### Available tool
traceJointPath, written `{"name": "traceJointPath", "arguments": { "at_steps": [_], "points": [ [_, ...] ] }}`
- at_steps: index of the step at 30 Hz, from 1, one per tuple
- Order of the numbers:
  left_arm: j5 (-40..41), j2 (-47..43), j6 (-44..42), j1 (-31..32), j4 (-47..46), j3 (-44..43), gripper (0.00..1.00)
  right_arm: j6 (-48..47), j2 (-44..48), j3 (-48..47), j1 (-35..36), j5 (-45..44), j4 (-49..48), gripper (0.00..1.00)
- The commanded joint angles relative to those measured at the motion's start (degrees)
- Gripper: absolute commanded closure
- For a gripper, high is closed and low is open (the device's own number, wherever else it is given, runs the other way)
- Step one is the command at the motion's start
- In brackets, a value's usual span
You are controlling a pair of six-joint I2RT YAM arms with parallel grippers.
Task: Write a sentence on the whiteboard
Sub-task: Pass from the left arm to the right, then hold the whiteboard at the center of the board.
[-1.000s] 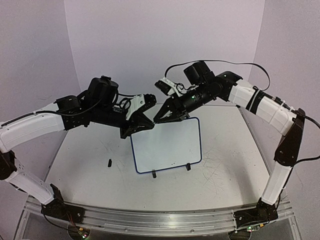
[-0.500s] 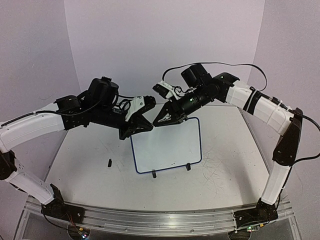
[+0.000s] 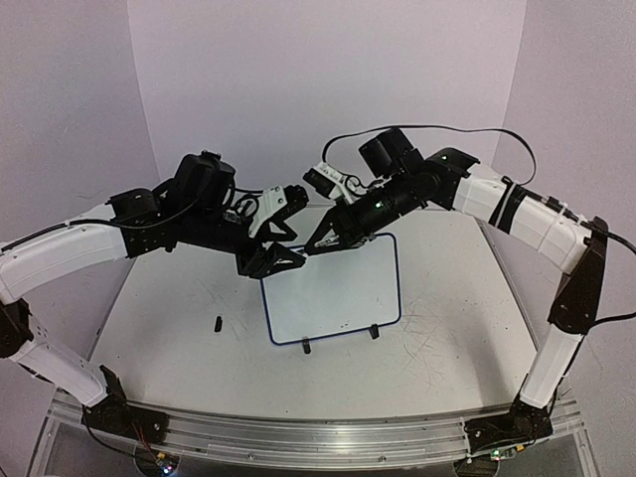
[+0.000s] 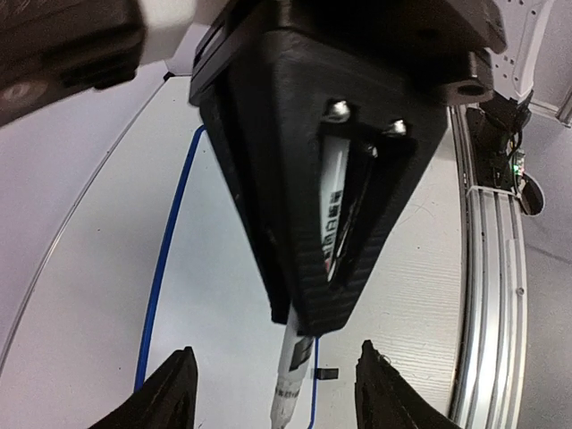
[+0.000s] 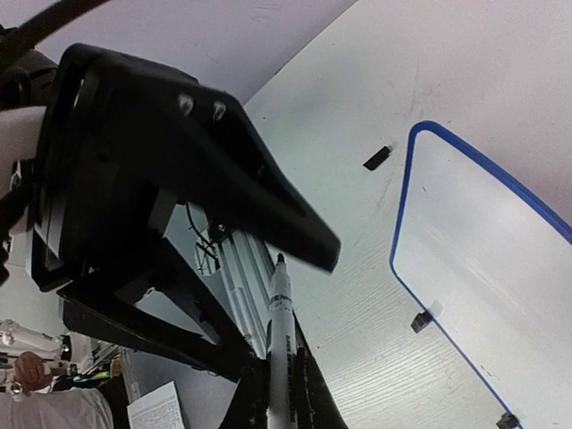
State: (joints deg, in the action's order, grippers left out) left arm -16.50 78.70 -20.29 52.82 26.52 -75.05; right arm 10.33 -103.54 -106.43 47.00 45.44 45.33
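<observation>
The whiteboard (image 3: 333, 293), white with a thin blue rim (image 4: 165, 259), stands on two black clip feet at mid-table. The sentence is out of view; the board's face shows only a few tiny specks. Both grippers meet above the board's far left corner. My right gripper (image 3: 314, 244) is shut on a white marker (image 5: 281, 331), whose black tip points at the left gripper. In the left wrist view the marker (image 4: 290, 375) sticks out below the right gripper (image 4: 331, 179). My left gripper (image 4: 277, 395) is open, its fingers on either side of the marker without touching it.
A small black piece (image 3: 217, 322), also in the right wrist view (image 5: 376, 158), lies on the table left of the board. Faint grey scratches mark the tabletop (image 3: 447, 328) to the right. An aluminium rail (image 3: 318, 437) runs along the near edge.
The left gripper's jaws have spread open off the marker. The right gripper has closed on it and shifted slightly left and down.
</observation>
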Motion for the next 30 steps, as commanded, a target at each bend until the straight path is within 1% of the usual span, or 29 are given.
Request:
{"name": "traceJointPath", "arguments": {
  "at_steps": [1,3,6,8,9,10,11,14,15,18,21,22,24,26,29,30],
  "points": [
    [2.53,-3.79,5.64,-0.66,-2.46,-2.87,0.3,-3.52,8.83,2.37,0.38,-12.54,-3.98,1.0],
    [2.66,-5.37,8.98,-2.05,-3.13,-2.11,0.27,-3.34,12.91,5.18,0.4,-18.55,-6.29,1.0],
    [3.12,-8.29,14.89,-5.23,-5.91,0.8,0.22,-2.27,20.95,12.12,0.42,-30.66,-11.57,1.0],
    [4.49,-10.48,20.4,-7.19,-8.77,4.78,0.21,-2.22,26.75,17.64,0.39,-40.82,-16.1,1.0],
    [6.47,-11.43,23.43,-7.8,-10.11,6.46,0.19,-2.28,29.56,20.4,0.4,-45.77,-17.71,1.0],
    [9.51,-12.46,26.37,-8.05,-10.98,8.65,0.16,-2.38,32.11,22.49,0.39,-53.23,-19.09,1.0],
    [13.86,-13.06,29.45,-8.29,-11.24,10.0,0.13,-3.35,33.57,24.13,0.39,-58.14,-19.58,1.0],
    [18.3,-15.32,38.17,-8.87,-11.83,15.52,0.08,-7.4,35.73,27.36,0.38,-72.93,-18.05,1.0],
    [19.58,-16.15,41.09,-8.93,-12.4,17.93,0.07,-7.92,35.9,27.47,0.39,-76.13,-16.72,1.0],
    [20.94,-17.74,46.41,-9.4,-13.9,23.94,0.04,-7.47,36.65,27.75,0.39,-81.65,-15.37,1.0],
    [19.46,-18.18,49.62,-11.62,-15.46,28.06,0.03,-7.24,37.64,28.71,0.38,-80.2,-15.82,1.0],
    [16.45,-18.64,50.58,-12.82,-17.55,30.3,0.03,-7.39,37.79,29.01,0.4,-78.56,-16.16,1.0],
    [7.48,-19.76,52.83,-16.26,-26.38,35.07,0.04,-7.35,37.97,29.86,0.39,-77.95,-16.57,1.0],
    [0.56,-19.93,54.98,-18.89,-33.81,39.49,0.05,-5.87,37.84,30.78,0.44,-81.34,-16.43,1.0],
    [-6.62,-17.5,54.42,-21.26,-38.49,40.95,0.05,-2.81,38.17,31.54,0.4,-86.2,-15.89,1.0],
    [-8.32,-16.17,54.33,-21.79,-39.59,40.93,0.05,-2.9,38.52,31.76,0.39,-86.37,-15.84,1.0]
  ]
}}
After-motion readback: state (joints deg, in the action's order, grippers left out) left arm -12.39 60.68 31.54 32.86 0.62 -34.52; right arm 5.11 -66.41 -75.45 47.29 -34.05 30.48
